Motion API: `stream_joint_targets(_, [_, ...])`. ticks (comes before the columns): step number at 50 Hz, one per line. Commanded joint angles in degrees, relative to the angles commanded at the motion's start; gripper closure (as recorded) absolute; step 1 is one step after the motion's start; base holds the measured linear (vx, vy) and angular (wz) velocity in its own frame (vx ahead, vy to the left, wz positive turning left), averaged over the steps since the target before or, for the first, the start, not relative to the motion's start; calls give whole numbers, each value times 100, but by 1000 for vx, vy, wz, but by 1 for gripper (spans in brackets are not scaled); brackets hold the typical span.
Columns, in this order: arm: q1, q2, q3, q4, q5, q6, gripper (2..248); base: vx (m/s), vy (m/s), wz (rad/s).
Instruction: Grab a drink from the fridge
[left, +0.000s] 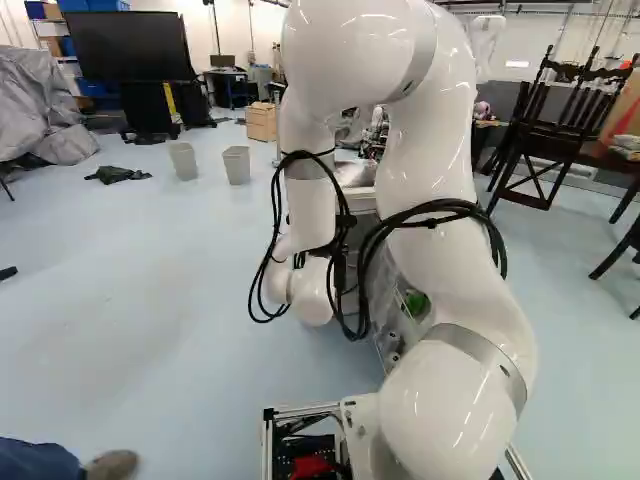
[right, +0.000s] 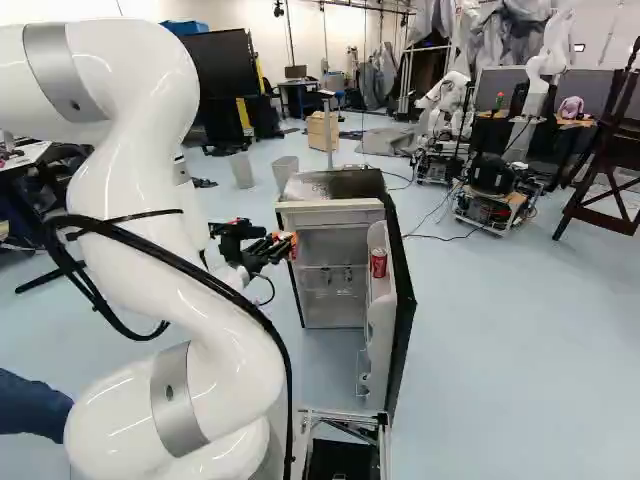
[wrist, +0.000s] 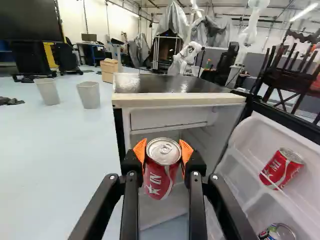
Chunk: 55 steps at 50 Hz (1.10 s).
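Note:
In the right base view my gripper (right: 284, 245) is level with the upper part of the small fridge (right: 333, 214), just outside its left front edge. The wrist view has the gripper (wrist: 163, 152) shut on a red can (wrist: 161, 176), an orange pad pressed to each side of it. The can is upright, in front of the open fridge compartment (wrist: 167, 118). A second red can (wrist: 282, 168) stands upright in the door shelf, and the top of another can (wrist: 278, 232) shows lower in the door. The left base view hides the gripper behind the arm.
The fridge door (right: 400, 310) stands wide open at the fridge's right side. Two grey bins (left: 184, 160) and a wooden cabinet (right: 322, 130) stand farther off. Another robot (right: 442, 115) is beyond the fridge. A person's shoe (left: 112, 465) shows close to the base's left.

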Motion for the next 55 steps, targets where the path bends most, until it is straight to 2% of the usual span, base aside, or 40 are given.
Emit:
stream_joint_targets(33, [-102, 640, 127, -1062, -775, 0, 157, 0, 0, 0])
stream_joint_targets(42, [-221, 764, 94, -1217, -955, 0, 157, 0, 0, 0])
stream_joint_targets(55, [-426, 923, 26, -1256, -1011, 0, 157, 0, 0, 0])
